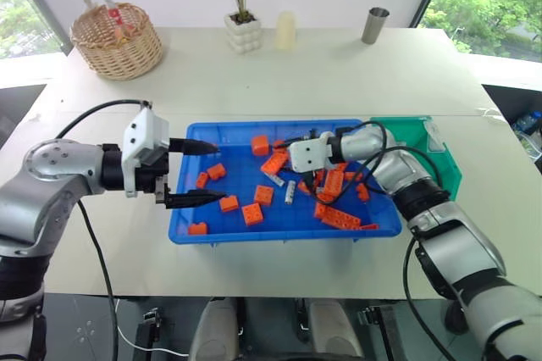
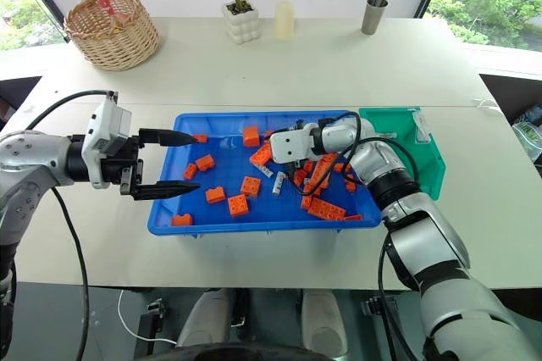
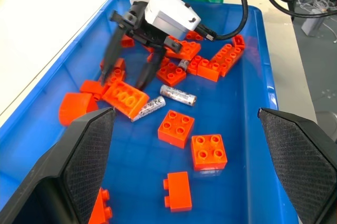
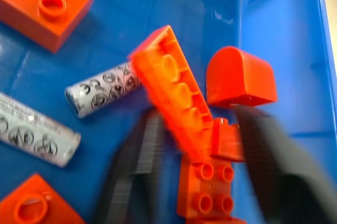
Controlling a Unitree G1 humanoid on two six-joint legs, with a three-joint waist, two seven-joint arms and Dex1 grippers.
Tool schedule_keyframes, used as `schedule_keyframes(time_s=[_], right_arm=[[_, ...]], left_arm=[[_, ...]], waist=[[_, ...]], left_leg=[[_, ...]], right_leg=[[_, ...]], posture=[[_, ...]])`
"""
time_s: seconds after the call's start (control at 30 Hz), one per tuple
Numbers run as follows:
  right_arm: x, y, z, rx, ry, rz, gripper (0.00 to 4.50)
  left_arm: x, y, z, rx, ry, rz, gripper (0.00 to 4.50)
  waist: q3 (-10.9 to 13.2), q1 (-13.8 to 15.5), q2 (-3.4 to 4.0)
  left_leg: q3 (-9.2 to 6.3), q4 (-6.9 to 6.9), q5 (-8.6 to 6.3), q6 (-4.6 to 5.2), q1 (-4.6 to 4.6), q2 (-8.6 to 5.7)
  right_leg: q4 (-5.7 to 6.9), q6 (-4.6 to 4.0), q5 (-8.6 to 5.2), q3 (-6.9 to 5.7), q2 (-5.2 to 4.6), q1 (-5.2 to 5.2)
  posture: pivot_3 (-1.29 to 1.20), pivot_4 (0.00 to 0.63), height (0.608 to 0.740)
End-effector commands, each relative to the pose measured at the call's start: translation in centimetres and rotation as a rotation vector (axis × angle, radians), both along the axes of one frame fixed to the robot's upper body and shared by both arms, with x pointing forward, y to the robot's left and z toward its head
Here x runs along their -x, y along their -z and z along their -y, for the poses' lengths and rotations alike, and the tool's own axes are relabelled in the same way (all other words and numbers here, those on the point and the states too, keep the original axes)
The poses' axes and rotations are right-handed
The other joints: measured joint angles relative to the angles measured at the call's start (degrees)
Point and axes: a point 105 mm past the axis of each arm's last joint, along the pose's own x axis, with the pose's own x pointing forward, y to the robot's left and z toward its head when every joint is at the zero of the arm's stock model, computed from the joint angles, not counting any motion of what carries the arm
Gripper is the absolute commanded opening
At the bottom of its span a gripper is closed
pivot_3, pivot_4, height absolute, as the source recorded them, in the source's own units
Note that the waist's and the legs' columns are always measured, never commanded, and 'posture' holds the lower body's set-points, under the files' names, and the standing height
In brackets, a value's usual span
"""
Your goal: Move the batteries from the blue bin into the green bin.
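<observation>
A wicker basket (image 1: 116, 39) stands at the far left of the pale table (image 1: 339, 73), with a potted plant (image 1: 242, 5), a cream candle (image 1: 285, 30) and a metal cup (image 1: 375, 24) spaced along the back edge to its right. Nearer, the left gripper (image 1: 185, 173) hangs over the left rim of the blue bin (image 1: 279, 230), its two black fingers spread wide and holding nothing. The bin is scattered with orange bricks (image 1: 252, 213), thickest toward its right half. Two batteries (image 3: 178, 95) lie close together on the bin floor near the middle, one partly tucked under a long orange brick (image 3: 125, 97). The right gripper (image 3: 129, 69) reaches down into the bin just beside them, its fingers (image 3: 111, 50) drawn to a narrow gap on either side of that long brick; from the right wrist view the fingers flank the brick and a smaller one behind it, while the nearer battery (image 4: 102, 95) lies off to one side, outside the grip. Whether the fingers are pressing on the brick cannot be told. The green bin (image 1: 445, 166) sits against the right end of the blue bin, partly hidden behind the right arm.
</observation>
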Motion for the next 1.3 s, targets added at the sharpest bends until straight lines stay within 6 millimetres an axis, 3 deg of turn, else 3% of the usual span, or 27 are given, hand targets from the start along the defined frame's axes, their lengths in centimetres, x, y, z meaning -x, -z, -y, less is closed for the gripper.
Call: schedule_keyframes(time_s=[0.03, 0.17, 0.3, 0.37, 0.47, 0.53, 0.57, 0.67, 0.77, 1.0, 1.3], right_arm=[[0.1, -1.4, -0.2, -0.026, -0.018, 0.029, 0.44], [0.3, -2.4, -1.9, -0.098, -0.033, 0.005, 0.44], [1.3, -4.0, -5.2, -0.207, -0.084, -0.041, 0.44], [2.8, -4.3, -8.2, -0.263, -0.145, -0.102, 0.44], [3.9, -4.5, -10.1, -0.292, -0.166, -0.153, 0.44], [4.0, -4.3, -10.8, -0.295, -0.147, -0.17, 1.12], [3.8, -4.2, -10.8, -0.296, -0.124, -0.184, 1.41], [3.5, -4.9, -10.0, -0.323, -0.047, -0.255, 2.92], [2.7, -5.8, -8.0, -0.361, 0.07, -0.323, 2.92], [3.0, -4.2, -3.5, -0.295, 0.295, -0.5, 2.92], [3.4, -1.6, -1.8, -0.258, 0.42, -0.603, 2.92]], left_arm=[[-0.4, -1.0, 0.0, -0.01, -0.006, 0.063, 4.5], [-0.7, -1.0, 0.0, -0.013, -0.01, 0.063, 4.5], [-0.9, -1.3, 0.1, -0.008, -0.006, 0.067, 4.5], [-0.9, -1.4, 0.4, 0.002, 0.001, 0.069, 4.5], [-0.8, -1.4, 0.7, 0.007, 0.008, 0.071, 4.5], [-0.8, -1.4, 1.0, 0.013, 0.012, 0.07, 4.5], [-0.7, -1.4, 1.0, 0.017, 0.014, 0.068, 4.5], [-0.6, -1.3, 1.1, 0.022, 0.016, 0.062, 4.5], [-0.3, -0.8, 1.3, 0.011, 0.034, 0.046, 4.5], [-0.1, -0.8, 1.5, -0.003, 0.067, 0.045, 4.5], [0.0, -0.5, 1.8, -0.011, 0.097, 0.047, 4.5]], waist=[[0.0, 0.0, 0.0], [0.0, 0.0, 0.0], [0.0, -0.3, 0.0], [0.0, -0.2, 0.0], [0.0, -0.1, 0.0], [0.0, 0.3, -0.01], [0.0, 0.4, -0.02], [0.0, 0.4, -0.03], [0.0, 0.3, -0.03], [0.0, 0.1, -0.04], [0.0, 0.1, -0.04]], left_leg=[[0.0, 0.0, 0.0, 0.0, 0.0, 0.0], [0.0, 0.0, 0.0, 0.0, 0.0, 0.0], [0.01, -0.01, 0.01, -0.01, 0.01, 0.03], [-0.02, -0.01, 0.01, -0.02, 0.01, 0.04], [-0.02, -0.01, 0.01, -0.03, 0.01, 0.05], [-0.02, -0.01, 0.02, -0.03, 0.01, 0.04], [-0.03, 0.0, 0.02, -0.03, 0.01, 0.03], [-0.03, 0.02, 0.02, -0.04, 0.0, 0.01], [-0.04, 0.01, 0.02, -0.04, 0.0, 0.02], [-0.03, -0.02, 0.02, -0.04, 0.0, 0.02], [-0.01, -0.04, 0.02, -0.03, -0.01, 0.02]], right_leg=[[0.0, 0.0, 0.0, 0.0, 0.0, 0.0], [0.0, 0.0, 0.0, 0.0, 0.0, 0.0], [0.07, -0.01, -0.01, 0.02, 0.06, -0.05], [0.13, -0.05, -0.03, 0.02, 0.09, -0.07], [0.14, -0.05, -0.03, 0.02, 0.09, -0.07], [0.13, -0.05, -0.03, 0.02, 0.07, -0.06], [0.13, -0.05, -0.03, 0.02, 0.05, -0.04], [0.1, -0.06, -0.03, 0.02, -0.01, 0.0], [0.12, -0.06, -0.03, 0.01, 0.01, -0.04], [0.11, -0.07, -0.04, 0.0, 0.03, -0.06], [0.09, -0.1, -0.05, 0.01, 0.06, -0.1]], posture=[[0.0, 0.15, 0.736], [0.0, 0.15, 0.736], [0.0, 0.15, 0.736], [0.0, 0.15, 0.736], [0.0, 0.15, 0.736], [0.0, 0.15, 0.736], [0.0, 0.15, 0.736], [0.0, 0.15, 0.736], [0.0, 0.15, 0.736], [0.0, 0.15, 0.736], [0.0, 0.15, 0.736]])
